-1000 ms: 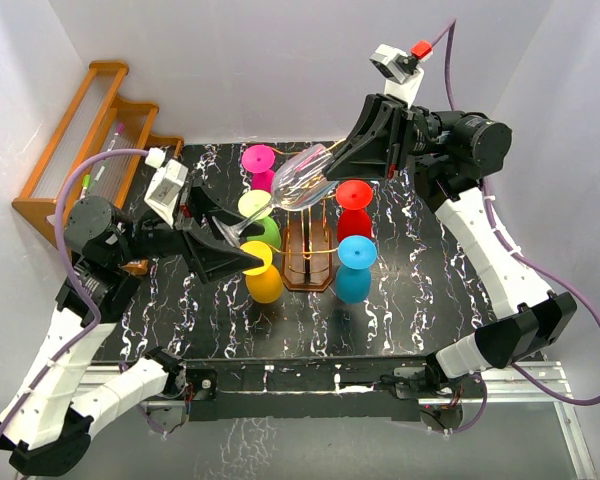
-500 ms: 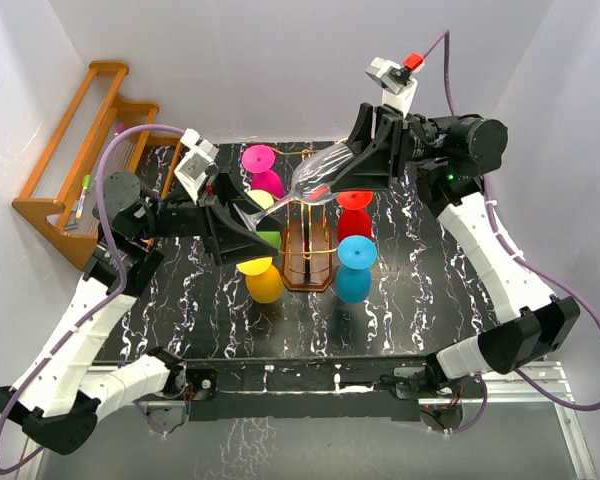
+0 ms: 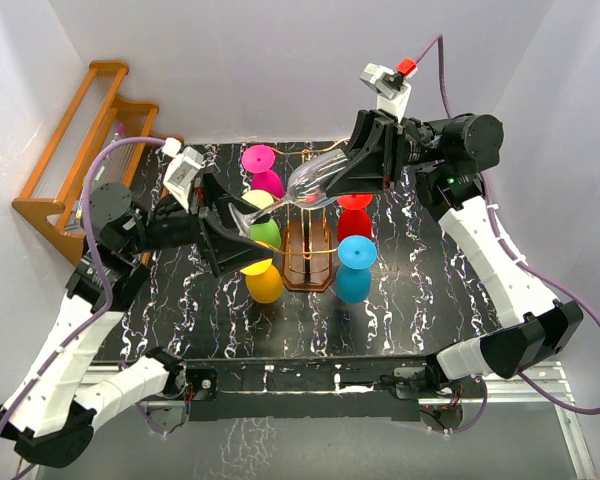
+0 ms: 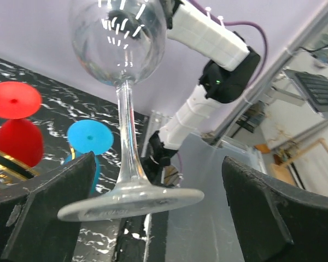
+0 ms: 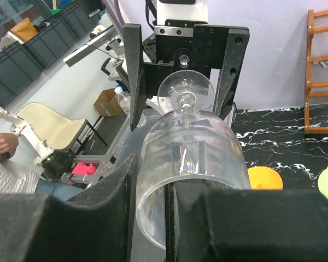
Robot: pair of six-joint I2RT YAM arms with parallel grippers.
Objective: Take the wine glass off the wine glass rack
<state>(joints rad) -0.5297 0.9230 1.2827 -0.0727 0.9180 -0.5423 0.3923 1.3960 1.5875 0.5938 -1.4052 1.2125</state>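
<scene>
A: Wine glass (image 3: 315,180) hung tilted at the centre of the overhead frame, above the wine glass rack (image 3: 308,278). We judged it already lifted off.

B: Agreed. We saw the right gripper (image 5: 151,218) clamped on the bowl and the left gripper (image 4: 158,207) gaping wide around the foot, no grip. Next, we reckoned, carry it clear and set it down gently.

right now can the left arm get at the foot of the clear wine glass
Probably yes. The left gripper has its jaws open on either side of the foot of the wine glass, with nothing between them and it. The right gripper grips only the bowl, well clear of that end.
</scene>
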